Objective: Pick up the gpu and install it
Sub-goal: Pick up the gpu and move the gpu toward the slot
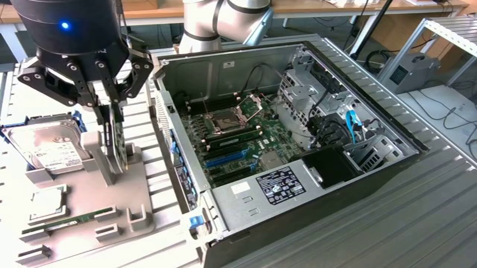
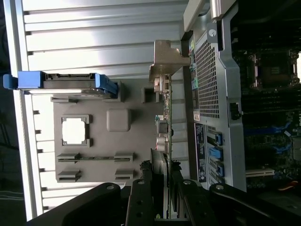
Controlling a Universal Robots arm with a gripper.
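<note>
The gpu [image 1: 113, 146] stands on edge in the holder [image 1: 104, 187], in a narrow lane: hard drive [image 1: 46, 149] near on the exterior view's left, case wall [image 1: 165, 114] just beside on its right. Over that wall's top edge the case [image 1: 298, 229] lies open. Inside, free room sits above the blue slots [image 1: 223, 160], hemmed by RAM [image 1: 242, 135] on the far side, the power supply [image 1: 282, 184] on the near side. Cables [image 1: 349, 125] and the drive cage [image 1: 298, 92] crowd the exterior view's right end.

You're looking at a ribbed grey metal counter [image 1: 417, 223], light wooden desktops [image 1: 320, 6] behind it, and at the exterior view's right a silver aluminium frame [image 1: 444, 30] near loose black cables [image 1: 452, 114].
</note>
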